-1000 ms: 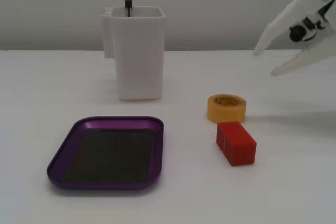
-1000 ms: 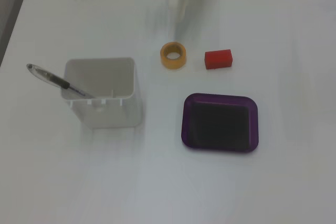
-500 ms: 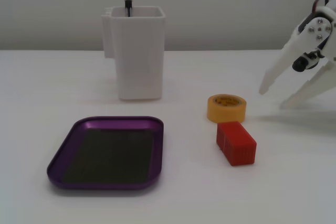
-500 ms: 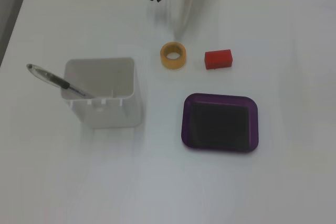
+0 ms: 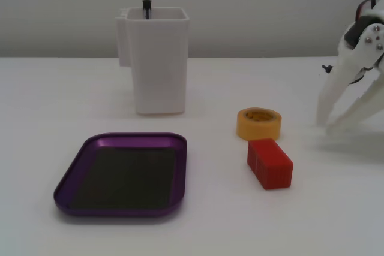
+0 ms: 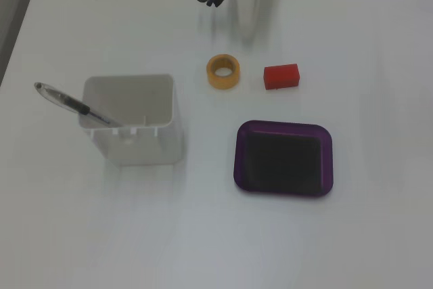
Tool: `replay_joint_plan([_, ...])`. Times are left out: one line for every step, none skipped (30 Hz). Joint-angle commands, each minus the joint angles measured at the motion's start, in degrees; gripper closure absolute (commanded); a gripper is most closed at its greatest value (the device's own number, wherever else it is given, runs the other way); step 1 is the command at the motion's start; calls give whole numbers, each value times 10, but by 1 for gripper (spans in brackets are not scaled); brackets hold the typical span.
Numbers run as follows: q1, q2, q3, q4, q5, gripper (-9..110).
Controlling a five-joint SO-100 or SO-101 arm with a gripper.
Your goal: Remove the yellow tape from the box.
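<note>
Yellow tape [image 5: 258,123] sits flat on the table, outside the purple box [image 5: 75,172].
We see the gripper [image 5: 329,125] off to the right in one fixed view, fingers pointing down and spread apart, holding nothing, near the tape and red block [image 5: 270,163].

White table [image 5: 48,100] carries yellow tape [image 5: 258,123], red block [image 5: 270,163], purple box [image 5: 75,179], white container [image 5: 157,61].

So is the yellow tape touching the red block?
Apart. The fixed view from above shows bare white table between the yellow tape and the red block.
</note>
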Motion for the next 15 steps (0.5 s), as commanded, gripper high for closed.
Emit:
replay_joint_plan([-4, 23, 6, 2, -1, 102])
replay_joint_plan([-4, 23, 6, 2, -2, 102])
replay_joint_plan([-4, 23, 6, 3, -3, 102])
replay_joint_plan([-4, 23, 6, 6, -4, 102])
replay_joint_plan([-4, 23, 6, 7, -4, 102])
replay_joint_plan([-4, 23, 6, 8, -4, 102])
replay_joint_plan([-4, 23, 6, 8, -3, 102])
replay_joint_plan([-4, 23, 6, 8, -2, 102])
replay_joint_plan([-4, 23, 6, 8, -2, 102])
replay_joint_plan([-4, 23, 6, 6, -2, 102])
replay_joint_plan([-4, 23, 6, 5, -2, 102])
replay_joint_plan([-4, 23, 6, 5, -2, 102])
replay_joint_plan([-4, 23, 6, 5, -2, 102])
replay_joint_plan([-4, 23, 6, 5, -2, 102])
replay_joint_plan([-4, 23, 6, 4, -2, 102])
